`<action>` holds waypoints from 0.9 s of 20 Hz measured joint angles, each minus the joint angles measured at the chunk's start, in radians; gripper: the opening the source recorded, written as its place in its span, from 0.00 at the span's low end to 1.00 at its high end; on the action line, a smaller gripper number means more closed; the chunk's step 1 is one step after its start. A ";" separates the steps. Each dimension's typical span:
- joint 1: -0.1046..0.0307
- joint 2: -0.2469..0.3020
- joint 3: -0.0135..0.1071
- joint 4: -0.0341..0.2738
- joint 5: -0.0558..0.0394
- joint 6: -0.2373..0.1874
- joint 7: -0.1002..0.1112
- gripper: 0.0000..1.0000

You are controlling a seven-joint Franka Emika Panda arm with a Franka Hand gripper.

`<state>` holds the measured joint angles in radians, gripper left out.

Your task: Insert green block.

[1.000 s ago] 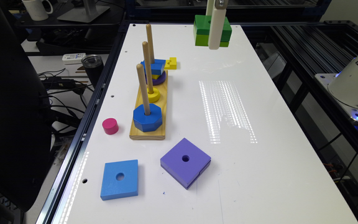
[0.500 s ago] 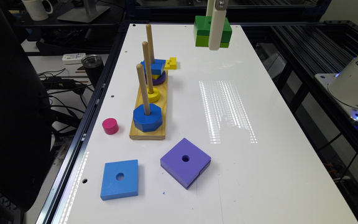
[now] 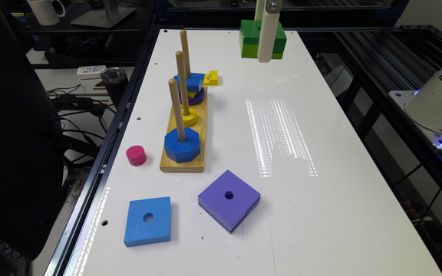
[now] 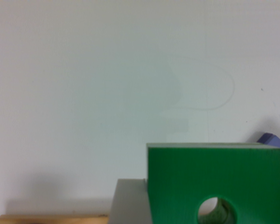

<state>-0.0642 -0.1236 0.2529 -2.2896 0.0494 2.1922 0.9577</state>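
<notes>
Holds the green block (image 3: 251, 38) clamped in the gripper (image 3: 262, 50), well above the counter (image 3: 320, 214), with one white finger (image 3: 266, 36) across the front face. Hangs at about 1 o'clock from the peg board (image 3: 182, 163) in the exterior view, well apart from all three pegs. In the wrist view, shows the green block (image 4: 214, 177) flat and level, with its round hole open and unblocked.

Advice for the step in hand, as a judgement only:

- Choose the far peg (image 3: 184, 50), probably the right one, since it already carries a blue square (image 3: 191, 81).
- Travel toward about 9 o'clock and keep the present height, so that the bottom of the block passes above the peg tips.
- Stop only when the hole stands exactly over the tip of the peg. Check this by the wrist view, where the tip should appear inside the hole.
- Keep the block level. A tilted block probably jams on the peg, because the hole looks only a little wider than the wood.
- Lower slowly and straight down. Release only when the block sits well down the peg.
- Mind the middle peg (image 3: 180, 82) close beside; avoid touching it with the finger.
- Leave the small yellow piece (image 3: 210, 78) beside the board untouched.
</notes>
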 joint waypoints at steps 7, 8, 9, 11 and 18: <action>0.000 0.004 0.002 0.003 0.0000 0.013 0.001 0.00; 0.000 0.006 0.002 0.003 0.0000 0.017 0.001 0.00; 0.000 0.009 0.003 0.004 0.0000 0.022 0.001 0.00; 0.000 0.019 0.004 0.010 0.0000 0.031 0.002 0.00; 0.000 0.084 0.007 0.078 -0.0036 0.038 0.004 0.00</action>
<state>-0.0639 -0.0393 0.2602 -2.2111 0.0458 2.2301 0.9620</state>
